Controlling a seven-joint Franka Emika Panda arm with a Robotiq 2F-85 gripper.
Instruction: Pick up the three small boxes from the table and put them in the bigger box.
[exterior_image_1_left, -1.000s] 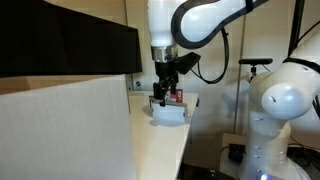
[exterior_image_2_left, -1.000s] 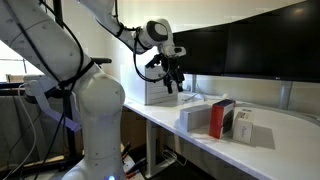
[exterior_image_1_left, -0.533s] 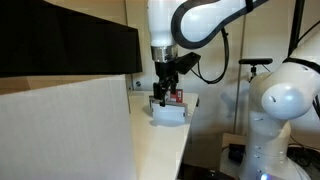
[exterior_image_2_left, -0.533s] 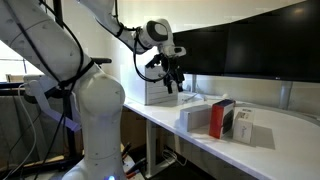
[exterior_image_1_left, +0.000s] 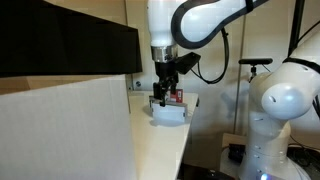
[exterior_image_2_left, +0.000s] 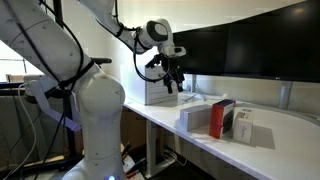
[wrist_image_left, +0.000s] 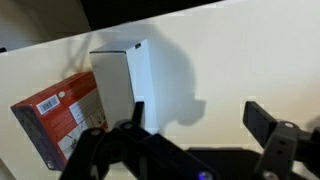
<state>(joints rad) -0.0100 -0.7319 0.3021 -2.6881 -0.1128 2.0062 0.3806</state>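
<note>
Wrist view, item one: table, cream-white and flat, with the cartons lying on it.

Item two: bigger box, a plain pale wall close to the camera in an exterior view, well apart from the cartons.

Item three: three small boxes, grouped close together near the table edge. The orange-red carton lies just beside the white carton, and the printed white carton sits at the far end of the group. I judge them light, stiff cardboard with smooth faces that dent under a hard squeeze. They are best pinched across the narrow width, on the flat long sides.

Item four: gripper, jaws spread fully and holding nothing, hovering above the cartons. One finger hangs over the white carton's edge, with no contact visible.
</note>
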